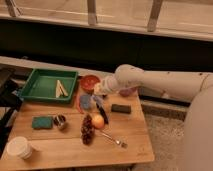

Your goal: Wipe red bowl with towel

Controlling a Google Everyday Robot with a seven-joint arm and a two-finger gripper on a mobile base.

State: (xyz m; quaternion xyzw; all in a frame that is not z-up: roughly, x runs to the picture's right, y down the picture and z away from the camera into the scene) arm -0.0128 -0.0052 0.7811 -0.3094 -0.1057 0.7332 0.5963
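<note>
The red bowl (90, 82) sits on the wooden table (70, 152), just right of the green tray. My white arm reaches in from the right. Its gripper (96, 104) hangs just in front of the bowl, a little to its right, shut on the towel (85, 102). The towel is a floppy blue-grey cloth that droops to the left of the fingers, above the table and just below the bowl's near rim. I cannot tell whether the cloth touches the bowl.
A green tray (35, 92) holding pale sticks stands at back left. A teal sponge (42, 122), a small tin (60, 121) and a white cup (19, 147) lie front left. Dark grapes (87, 131), an orange fruit (98, 121), a fork (112, 139) and a dark block (121, 108) lie mid-table; a maroon bowl (128, 92) is behind the arm.
</note>
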